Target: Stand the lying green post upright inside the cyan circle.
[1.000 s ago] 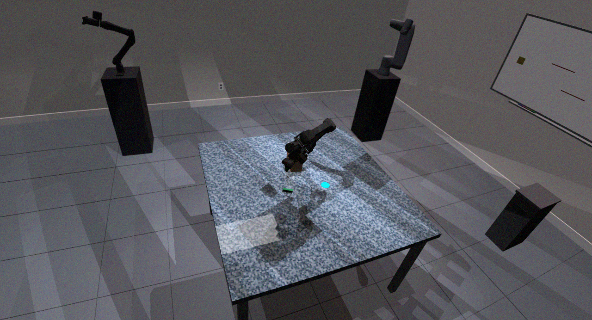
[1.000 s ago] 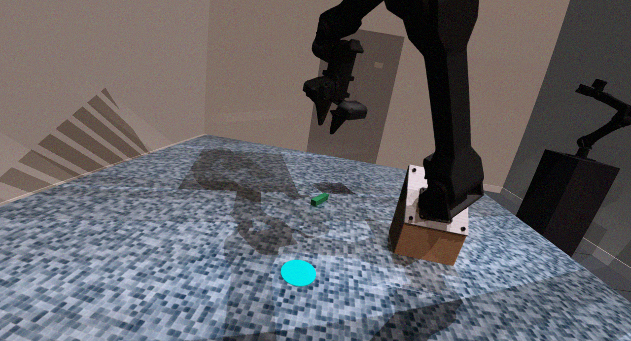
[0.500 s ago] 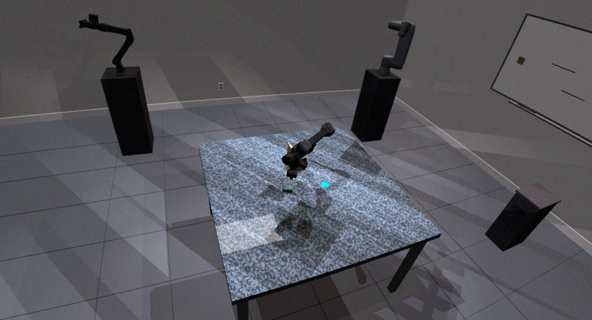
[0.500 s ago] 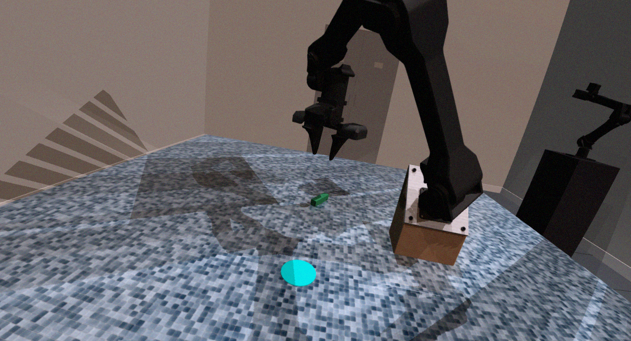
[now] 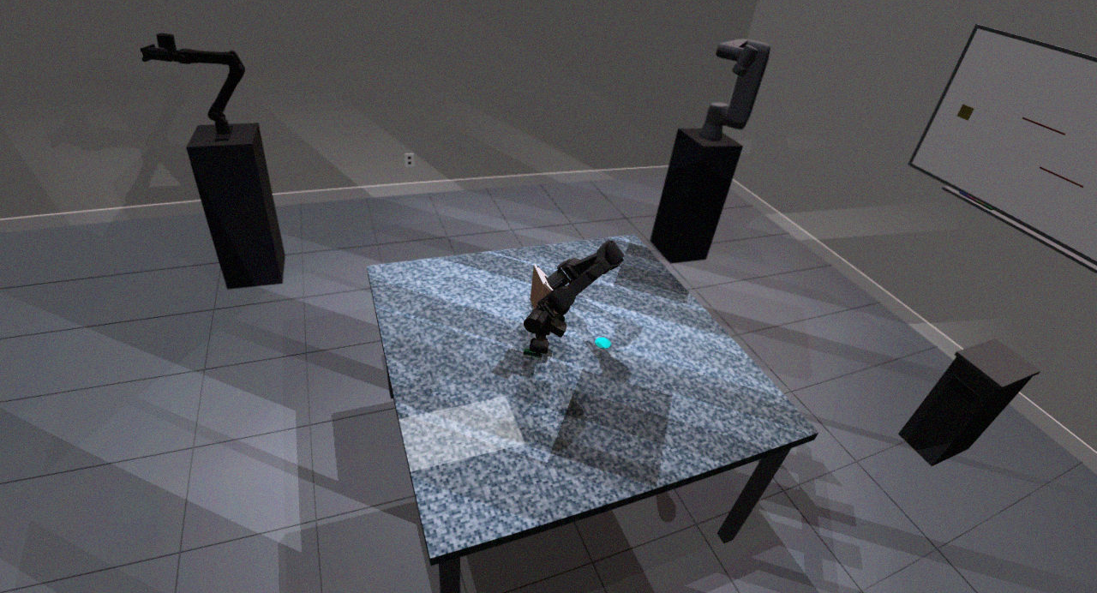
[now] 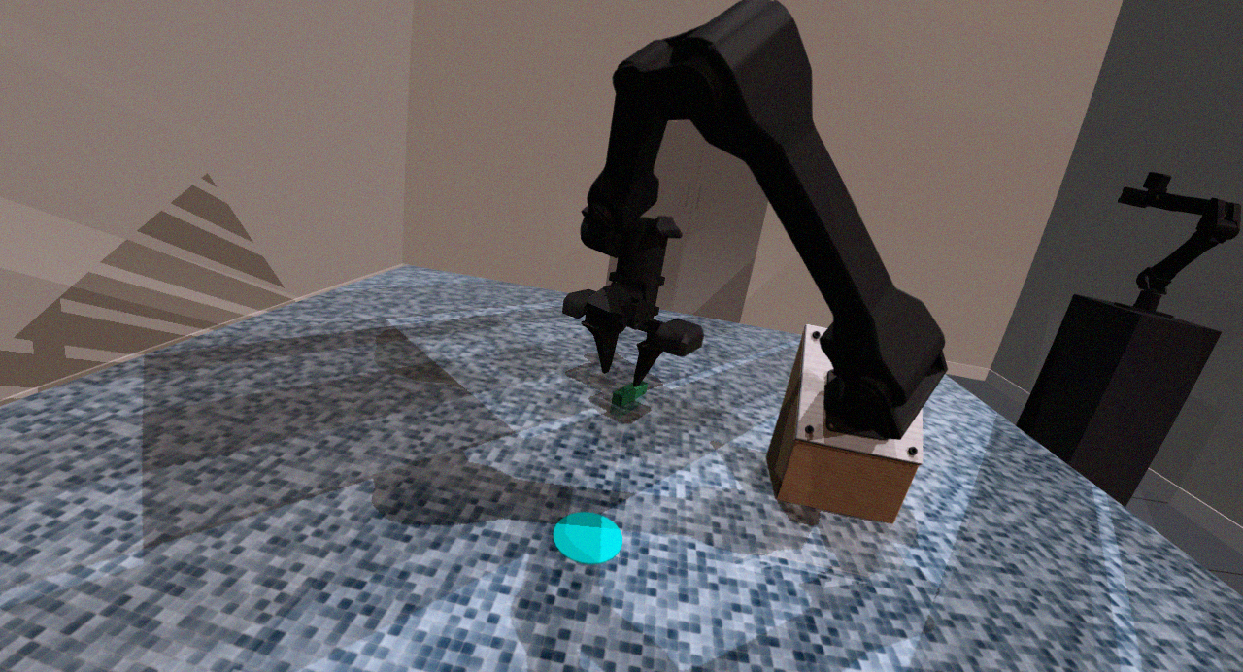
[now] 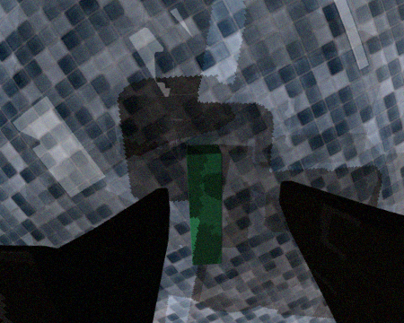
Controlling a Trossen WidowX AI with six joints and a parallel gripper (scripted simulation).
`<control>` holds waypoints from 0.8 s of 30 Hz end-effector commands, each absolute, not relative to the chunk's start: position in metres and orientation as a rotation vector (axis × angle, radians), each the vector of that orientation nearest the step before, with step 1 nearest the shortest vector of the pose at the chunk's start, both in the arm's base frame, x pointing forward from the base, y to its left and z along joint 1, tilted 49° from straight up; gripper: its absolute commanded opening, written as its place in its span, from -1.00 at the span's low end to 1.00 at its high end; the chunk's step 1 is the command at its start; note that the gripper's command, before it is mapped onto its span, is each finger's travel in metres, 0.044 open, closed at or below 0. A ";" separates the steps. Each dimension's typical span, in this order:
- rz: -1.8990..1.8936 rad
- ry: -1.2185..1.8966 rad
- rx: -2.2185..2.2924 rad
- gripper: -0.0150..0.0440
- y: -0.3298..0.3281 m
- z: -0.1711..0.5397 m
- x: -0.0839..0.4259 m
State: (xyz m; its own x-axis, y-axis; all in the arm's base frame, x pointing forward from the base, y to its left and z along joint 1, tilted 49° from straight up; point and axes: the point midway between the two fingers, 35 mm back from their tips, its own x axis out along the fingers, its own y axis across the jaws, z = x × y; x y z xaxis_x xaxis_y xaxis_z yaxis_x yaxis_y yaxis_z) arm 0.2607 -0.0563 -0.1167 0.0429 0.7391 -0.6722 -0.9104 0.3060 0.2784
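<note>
Nearest in the exterior view, the cyan circle [image 6: 587, 538] lies flat on the mottled blue-grey table [image 6: 217, 529], nothing standing on it. Beyond it, well apart, the green post [image 6: 628, 395] lies on its side on the table, in a patch of shadow. The gripper [image 6: 623, 374] points straight down over the post, jaws parted and holding nothing, tips just above the post and to either side of it; whether either tip touches it cannot be told. In the wrist view the post [image 7: 205, 205] runs lengthwise down the gap between the two dark fingers, bare table showing on both sides. Right of the post, near it, the arm's wood-sided base block [image 6: 838, 459] sits on the table; nothing lies between post and circle. Farther back, off the table, a black pedestal [image 6: 1117, 389] carries another dark arm [image 6: 1182, 233]; the top view shows two such pedestals [image 5: 236, 202] and a whiteboard [image 5: 1012, 137] on the wall.
</note>
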 end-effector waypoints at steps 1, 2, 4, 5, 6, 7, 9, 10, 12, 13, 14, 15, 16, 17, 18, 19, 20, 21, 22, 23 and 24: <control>1.283 0.841 -0.231 0.30 -0.034 -0.131 0.255; 1.283 0.841 -0.231 0.30 -0.034 -0.131 0.255; 1.283 0.841 -0.231 0.30 -0.034 -0.131 0.255; 1.283 0.841 -0.231 0.21 -0.034 -0.131 0.255; 1.283 0.841 -0.231 0.12 -0.034 -0.131 0.255; 1.283 0.841 -0.231 0.03 -0.034 -0.131 0.255; 1.283 0.841 -0.231 -0.15 -0.034 -0.131 0.255; 1.283 0.841 -0.231 -0.24 -0.034 -0.131 0.255; 1.283 0.841 -0.231 -0.42 -0.034 -0.131 0.255; 1.283 0.841 -0.231 -0.42 -0.034 -0.131 0.255; 1.283 0.841 -0.231 -0.42 -0.034 -0.131 0.255; 1.283 0.841 -0.231 -0.42 -0.034 -0.131 0.255; 1.283 0.841 -0.231 -0.42 -0.034 -0.131 0.255; 1.281 0.842 -0.230 -0.42 -0.035 -0.131 0.255; 1.275 0.843 -0.227 -0.42 -0.036 -0.131 0.256; 1.266 0.845 -0.221 -0.42 -0.038 -0.130 0.257; 1.255 0.848 -0.214 -0.42 -0.041 -0.129 0.259; 1.243 0.851 -0.207 -0.42 -0.043 -0.128 0.260; 1.237 0.852 -0.204 -0.42 -0.046 -0.127 0.261; 1.237 0.853 -0.205 -0.42 -0.047 -0.126 0.261; 1.238 0.853 -0.206 -0.42 -0.049 -0.125 0.261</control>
State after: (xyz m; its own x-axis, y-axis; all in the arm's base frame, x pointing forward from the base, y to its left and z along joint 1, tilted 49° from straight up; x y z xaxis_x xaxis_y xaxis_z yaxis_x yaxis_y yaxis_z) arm 0.2571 -0.0422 -0.1281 0.0592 0.7457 -0.6636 -0.8921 0.3378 0.3000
